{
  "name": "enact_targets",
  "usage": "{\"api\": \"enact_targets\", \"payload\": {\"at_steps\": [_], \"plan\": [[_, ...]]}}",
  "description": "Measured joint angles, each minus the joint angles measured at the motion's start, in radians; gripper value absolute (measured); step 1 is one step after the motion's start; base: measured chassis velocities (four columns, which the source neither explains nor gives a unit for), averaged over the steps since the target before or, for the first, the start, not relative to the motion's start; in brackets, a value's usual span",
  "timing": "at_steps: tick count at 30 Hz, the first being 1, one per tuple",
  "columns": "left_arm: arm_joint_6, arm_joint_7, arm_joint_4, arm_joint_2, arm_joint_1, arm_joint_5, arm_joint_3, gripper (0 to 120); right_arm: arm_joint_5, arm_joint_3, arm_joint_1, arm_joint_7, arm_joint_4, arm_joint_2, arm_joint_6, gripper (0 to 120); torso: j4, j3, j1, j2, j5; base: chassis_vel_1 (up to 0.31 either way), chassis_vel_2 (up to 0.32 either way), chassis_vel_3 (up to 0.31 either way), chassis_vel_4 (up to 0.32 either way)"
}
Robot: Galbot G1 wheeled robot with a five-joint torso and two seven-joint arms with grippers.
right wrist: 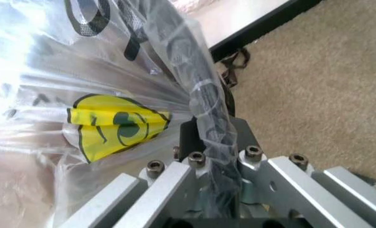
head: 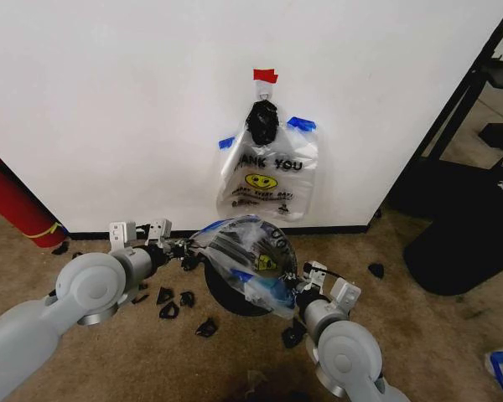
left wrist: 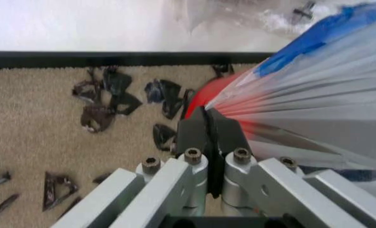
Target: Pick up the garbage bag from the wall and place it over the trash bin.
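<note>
1. Two pincers are at work: the left pincer [left wrist: 208, 124] is closed on the bag's [head: 250, 251] edge, plastic fanning out taut from its tips; the right pincer [right wrist: 208, 130] is closed on the opposite edge, a dark twisted rim running between its fingers.
2. Between them the bag is stretched open, low, over the bin [head: 235, 297], just in front of the wall [head: 109, 100].
3. Judged step: spreading the mouth over the bin's rim. The next move likely calls for letting go of the left edge while the right pincer keeps hold.
4. A second printed bag [head: 268, 180] hangs taped on the wall.
5. Hard to make out: the bin's rim, mostly covered by plastic, so whether the bag already hooks it cannot be told.
</note>
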Motion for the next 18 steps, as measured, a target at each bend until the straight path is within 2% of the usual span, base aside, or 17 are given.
{"api": "enact_targets", "payload": {"at_steps": [3, 9, 12, 14, 18], "plan": [[0.014, -0.004, -0.01, 0.002, 0.012, 0.002, -0.007, 0, 0.005, 0.003, 0.006, 0.017, -0.008, -0.001, 0.011, 0, 0.0001, 0.0, 0.0, 0.0, 0.0, 0.0, 0.0, 0.0, 0.0], [0.046, -0.087, -0.051, -0.013, 0.024, 0.0, -0.012, 0, 0.008, 0.001, 0.012, 0.034, -0.016, 0.0, 0.013, 0, -0.0001, 0.0, 0.0, 0.0, 0.0001, 0.0, 0.0, 0.0, 0.0], [0.047, -0.118, -0.098, -0.016, 0.061, 0.055, -0.032, 13, 0.018, 0.0, 0.028, 0.048, -0.023, 0.002, 0.013, 0, 0.0, 0.0, 0.0, 0.0, -0.0001, 0.0, 0.0, 0.0, 0.0], [0.047, -0.12, -0.115, -0.016, 0.077, 0.061, -0.049, 16, 0.021, 0.0, 0.029, 0.051, -0.023, 0.002, 0.013, 0, 0.0001, 0.0, 0.0, 0.0, 0.0002, 0.0, 0.0, 0.0, 0.0], [0.047, -0.122, -0.161, -0.011, 0.142, 0.065, -0.124, 33, 0.027, 0.003, 0.025, 0.052, -0.026, -0.001, 0.013, 0, 0.0, 0.0, 0.0, 0.0, 0.0001, 0.0, 0.0, 0.0, 0.0]]}}
